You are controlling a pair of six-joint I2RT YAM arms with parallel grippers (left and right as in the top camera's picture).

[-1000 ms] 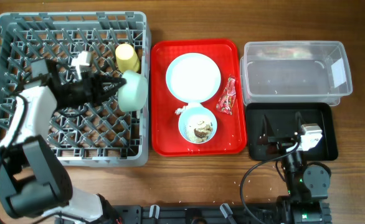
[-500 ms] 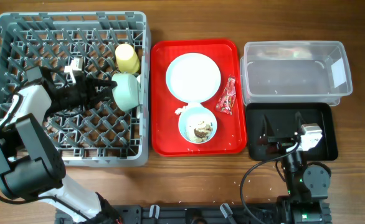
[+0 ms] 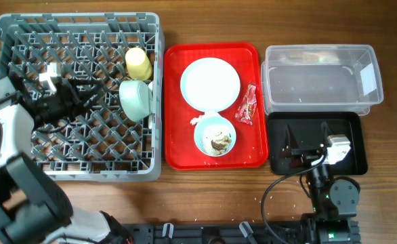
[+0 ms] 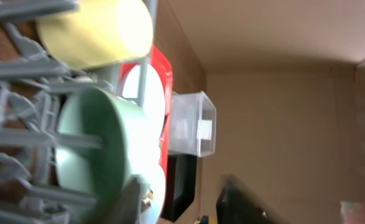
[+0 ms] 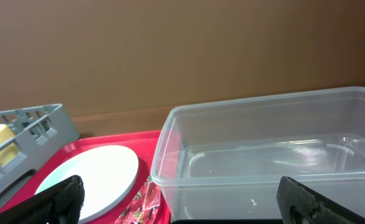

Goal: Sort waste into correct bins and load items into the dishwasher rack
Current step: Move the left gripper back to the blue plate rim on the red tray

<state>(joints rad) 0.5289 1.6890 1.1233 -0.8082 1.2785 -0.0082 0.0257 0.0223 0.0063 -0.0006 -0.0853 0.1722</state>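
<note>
The loading is going forward, but most of the work is waiting. In the rack [image 3: 76,20] the cup [image 3: 138,62] is standing upside down near the right wall. Just below it a bowl [image 3: 136,99] is standing on its edge between the pegs. So I am judging that these two items are done.

On the red tray [image 3: 178,149] the plate [image 3: 211,83] is sitting empty and not yet loaded. Under it a second bowl [image 3: 215,135] is holding rice and brown scraps [image 3: 218,142], so it is needing to be emptied before it goes to the rack. The wrapper [image 3: 247,105] is lying at the right edge of the red tray, beside the plate. The tub [image 3: 320,85] and the black tray [image 3: 351,129] are looking almost empty, so the sorting of waste is hardly begun. I am not finding the fork, the spoon or the tissue with any certainty.

The left hand [image 3: 107,98] is hanging inside the rack, pointing at the bowl and just beside it. Its fingers are standing partly apart. In the left wrist view the bowl is lying outside the gap, so the hand is gripping nothing; whether one finger is touching the rim I cannot tell.

The right hand [image 3: 305,135] is resting over the black tray, its fingers spread wide and holding nothing.
</note>
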